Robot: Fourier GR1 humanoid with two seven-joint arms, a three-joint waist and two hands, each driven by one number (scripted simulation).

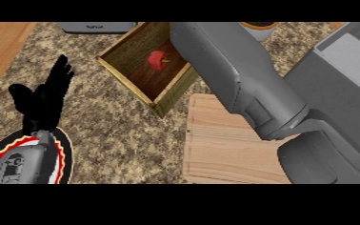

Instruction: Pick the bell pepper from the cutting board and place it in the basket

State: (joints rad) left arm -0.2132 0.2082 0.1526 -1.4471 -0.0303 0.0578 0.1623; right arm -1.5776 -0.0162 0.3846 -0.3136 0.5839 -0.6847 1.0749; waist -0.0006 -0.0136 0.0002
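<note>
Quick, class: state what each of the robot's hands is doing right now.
Left hand: open, fingers straight up, resting at the view's left, holding nothing.
Right hand: hidden behind its own forearm; cannot be told.

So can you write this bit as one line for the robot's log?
bell pepper: in basket | cutting board: bare | left robot hand: open, resting | right robot hand: hidden

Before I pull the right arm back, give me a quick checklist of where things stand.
1. Bell pepper in the basket: ok, it lies on the basket floor.
2. Cutting board free of the pepper: ok on the part that shows; the right forearm covers some of it.
3. Right hand released: cannot tell, the forearm hides it.
4. Left hand out of the way: ok, open, resting at the view's left.
5. Basket upright on the counter: ok.
</note>
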